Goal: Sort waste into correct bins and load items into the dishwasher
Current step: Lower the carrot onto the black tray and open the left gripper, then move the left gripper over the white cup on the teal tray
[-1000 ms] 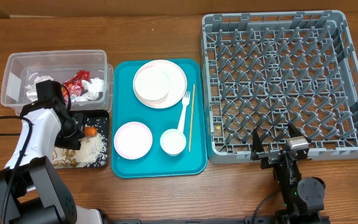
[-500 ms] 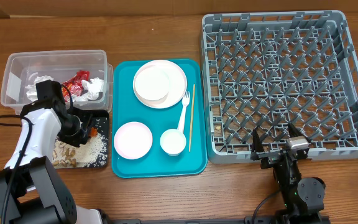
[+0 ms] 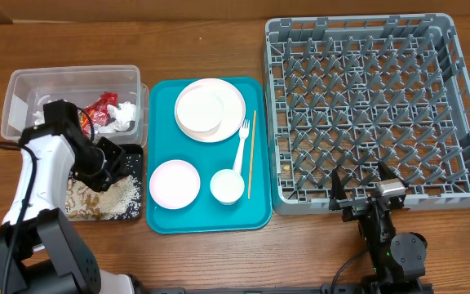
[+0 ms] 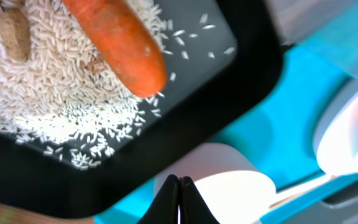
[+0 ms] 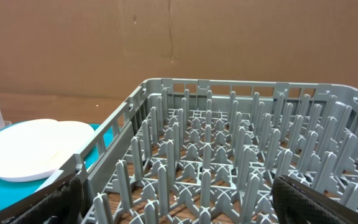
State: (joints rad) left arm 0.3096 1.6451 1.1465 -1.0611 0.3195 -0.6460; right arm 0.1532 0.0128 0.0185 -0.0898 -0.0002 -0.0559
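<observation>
We see the left gripper (image 4: 179,198) pressed together on nothing beside the black tray (image 4: 247,87); the carrot (image 4: 120,46) runs off frame. The right gripper (image 5: 179,194) stands spread, fingertips in view.

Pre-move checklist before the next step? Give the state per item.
1. Left pincer shut, nothing held: ok.
2. Carrot lying in black tray: ok.
3. Wrapper and napkins in tub: ok.
4. Right pincer open, by rack: ok.
5. Dishes in rack: not ok; plate, bowls, cup, fork, chopstick sit on teal tray.
</observation>
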